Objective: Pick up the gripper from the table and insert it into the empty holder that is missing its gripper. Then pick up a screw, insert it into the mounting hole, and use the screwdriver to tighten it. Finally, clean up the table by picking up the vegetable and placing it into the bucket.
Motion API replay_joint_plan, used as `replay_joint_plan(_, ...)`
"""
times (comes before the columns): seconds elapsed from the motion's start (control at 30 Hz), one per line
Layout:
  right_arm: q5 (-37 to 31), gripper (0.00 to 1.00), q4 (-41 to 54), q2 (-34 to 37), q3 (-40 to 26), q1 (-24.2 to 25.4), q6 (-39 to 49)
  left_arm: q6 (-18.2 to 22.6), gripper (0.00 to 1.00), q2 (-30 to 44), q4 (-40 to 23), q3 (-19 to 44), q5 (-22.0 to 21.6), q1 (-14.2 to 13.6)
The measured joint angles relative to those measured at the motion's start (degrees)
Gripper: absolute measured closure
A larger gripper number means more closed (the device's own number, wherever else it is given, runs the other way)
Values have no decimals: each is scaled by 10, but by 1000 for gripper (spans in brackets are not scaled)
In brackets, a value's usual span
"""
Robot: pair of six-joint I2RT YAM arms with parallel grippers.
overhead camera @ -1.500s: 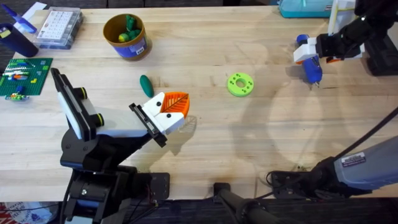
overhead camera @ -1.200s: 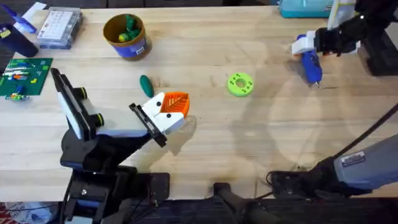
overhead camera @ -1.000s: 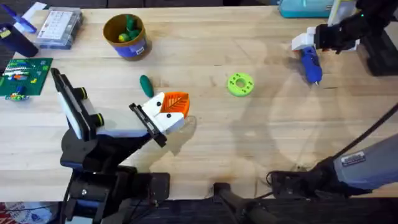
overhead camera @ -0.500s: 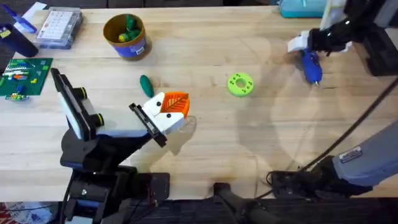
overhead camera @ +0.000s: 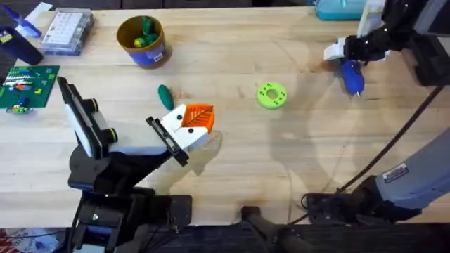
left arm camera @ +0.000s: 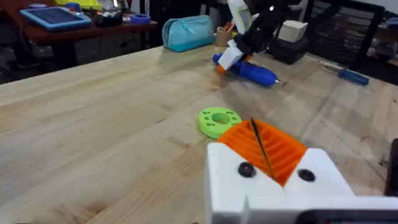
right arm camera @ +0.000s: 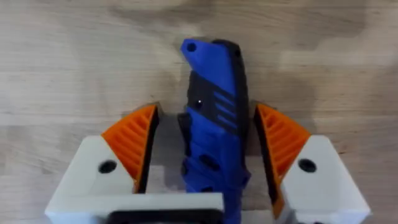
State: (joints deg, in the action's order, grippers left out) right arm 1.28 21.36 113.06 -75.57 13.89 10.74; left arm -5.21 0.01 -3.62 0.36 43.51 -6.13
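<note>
Pale wooden table [overhead camera: 232,151] underneath everything. Yellow round bucket [overhead camera: 141,41] with green vegetables inside, far left. White right gripper with orange ribbed pads [right arm camera: 203,146] spread wide around the blue-and-black plastic screwdriver [right arm camera: 214,118], pads just off its sides, far right. Left gripper [overhead camera: 195,121] pressed closed, empty, beside a small green vegetable [overhead camera: 165,96]. Lime green plastic ring [overhead camera: 271,95] mid-table.

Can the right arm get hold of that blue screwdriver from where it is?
Probably yes: the right gripper is directly over the blue screwdriver, open jaws on either side of its handle, with nothing between them.
</note>
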Motion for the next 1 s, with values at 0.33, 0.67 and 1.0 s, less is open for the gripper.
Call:
replay_joint_plan(0.33,-4,460,-2,3,-3,0,0,0,990,0,0,0,0,0)
replay_joint_plan(0.67,-15,975,-3,7,-9,2,4,0,990,0,0,0,0,0)
replay_joint_plan(1.0,-28,975,95,-10,-20,2,2,0,990,0,0,0,0,0)
